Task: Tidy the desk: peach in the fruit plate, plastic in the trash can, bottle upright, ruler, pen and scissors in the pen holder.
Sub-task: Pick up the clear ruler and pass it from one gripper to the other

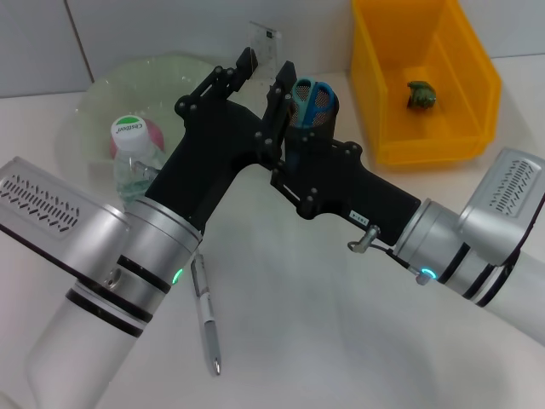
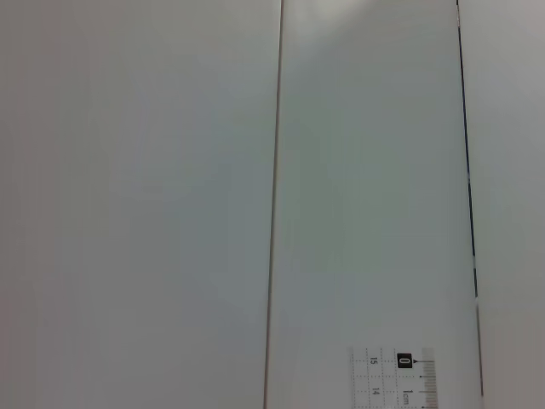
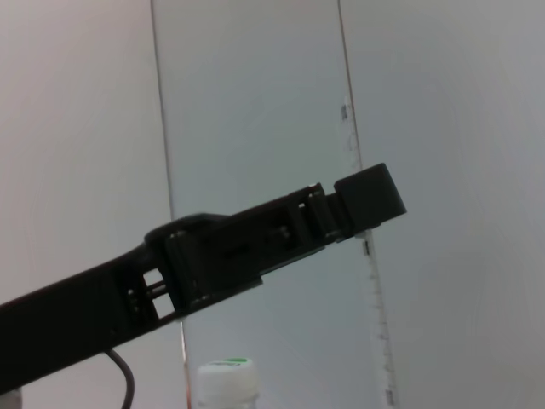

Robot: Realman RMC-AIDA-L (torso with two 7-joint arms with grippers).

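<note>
Nearest, the pen (image 1: 206, 319) lies on the desk (image 1: 324, 341). Farther back, the bottle (image 1: 134, 158) stands upright. Beyond, the left gripper (image 1: 261, 58) grasps the transparent ruler (image 1: 266, 43); the right gripper (image 1: 285, 94), grip state indeterminate, adjoins the pen holder (image 1: 311, 115) containing scissors (image 1: 313, 95).

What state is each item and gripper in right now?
Ruler: upright, held by the left gripper above the desk.
Scissors: handles up in the pen holder.
Pen: lying flat on the desk.
Bottle: upright, cap on.
Peach: in the fruit plate, mostly hidden by the bottle.
Plastic: in the yellow trash can.
Right gripper: beside the pen holder.
</note>
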